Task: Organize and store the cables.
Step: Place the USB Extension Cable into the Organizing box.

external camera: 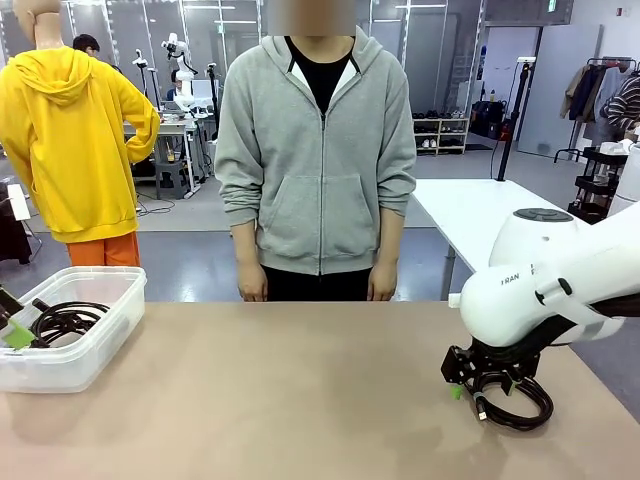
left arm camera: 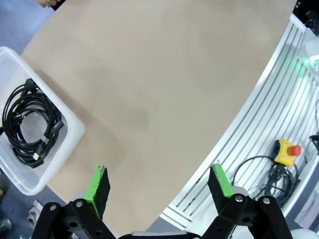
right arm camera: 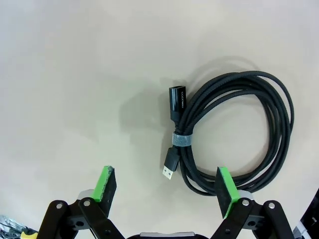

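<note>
One of the cables (right arm camera: 195, 105), a black coil bound by a small grey tie (right arm camera: 181, 140) with both plug ends showing, lies flat on the tan table (external camera: 300, 400) at the right. My right gripper (right arm camera: 165, 181) hovers over its plug side, open, with the coil's edge passing just past one green pad (right arm camera: 224, 184). From the front, that gripper (external camera: 478, 388) sits low over the same coil (external camera: 525, 410). Another coiled cable (left arm camera: 30, 124) rests inside the clear plastic bin (left arm camera: 70, 144). My left gripper (left arm camera: 158, 179) is open and holds nothing, beside the bin (external camera: 95, 370).
A person in a grey hoodie (external camera: 315, 160) stands at the far edge, hands down at their sides. Past the table's near edge are aluminium rails and a yellow box with a red stop button (left arm camera: 286, 152), with loose wires around it. A white table (external camera: 470, 215) stands behind, at the right.
</note>
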`<state>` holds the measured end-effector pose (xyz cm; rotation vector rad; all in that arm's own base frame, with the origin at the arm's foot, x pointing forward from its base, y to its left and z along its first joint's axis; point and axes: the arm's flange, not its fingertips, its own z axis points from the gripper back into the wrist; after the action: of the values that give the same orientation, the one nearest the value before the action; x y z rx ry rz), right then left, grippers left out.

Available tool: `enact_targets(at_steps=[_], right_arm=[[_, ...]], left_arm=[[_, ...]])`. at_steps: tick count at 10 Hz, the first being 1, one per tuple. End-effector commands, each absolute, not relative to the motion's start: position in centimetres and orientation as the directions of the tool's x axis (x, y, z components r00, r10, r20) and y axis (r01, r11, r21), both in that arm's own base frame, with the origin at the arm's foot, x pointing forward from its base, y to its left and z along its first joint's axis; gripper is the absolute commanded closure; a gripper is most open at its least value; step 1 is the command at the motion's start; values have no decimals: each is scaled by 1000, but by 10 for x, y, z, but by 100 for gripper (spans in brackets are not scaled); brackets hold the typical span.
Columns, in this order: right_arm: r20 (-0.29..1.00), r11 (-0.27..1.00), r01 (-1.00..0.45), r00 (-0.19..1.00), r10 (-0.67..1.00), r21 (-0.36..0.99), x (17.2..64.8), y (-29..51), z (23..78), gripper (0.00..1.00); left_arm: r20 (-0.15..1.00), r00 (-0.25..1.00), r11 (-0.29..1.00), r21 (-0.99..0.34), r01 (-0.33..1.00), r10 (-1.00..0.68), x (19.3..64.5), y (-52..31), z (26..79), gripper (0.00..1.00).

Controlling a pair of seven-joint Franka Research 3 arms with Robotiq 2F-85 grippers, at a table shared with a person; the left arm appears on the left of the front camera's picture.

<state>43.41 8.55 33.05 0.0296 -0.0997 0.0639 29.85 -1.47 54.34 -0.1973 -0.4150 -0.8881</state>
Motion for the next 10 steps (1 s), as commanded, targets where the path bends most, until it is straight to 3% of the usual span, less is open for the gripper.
enact_targets(at_steps=[1, 7, 8, 9, 10], right_arm=[[131, 1000, -25, 991, 26, -11, 443, 89, 317, 0], [133, 997, -60, 990, 52, 57, 459, 76, 301, 0], [130, 996, -71, 989, 64, 48, 461, 75, 301, 14], [127, 996, -74, 990, 68, 49, 462, 73, 301, 60], [123, 996, -75, 990, 68, 53, 464, 72, 300, 74]], left_arm=[[428, 567, 632, 12, 775, -703, 302, -15, 546, 0], [428, 567, 632, 12, 775, -703, 302, -15, 546, 0], [428, 567, 632, 12, 775, -703, 302, -15, 546, 0], [428, 567, 632, 12, 775, -703, 302, -15, 546, 0], [428, 567, 632, 12, 775, -703, 302, -15, 546, 0]])
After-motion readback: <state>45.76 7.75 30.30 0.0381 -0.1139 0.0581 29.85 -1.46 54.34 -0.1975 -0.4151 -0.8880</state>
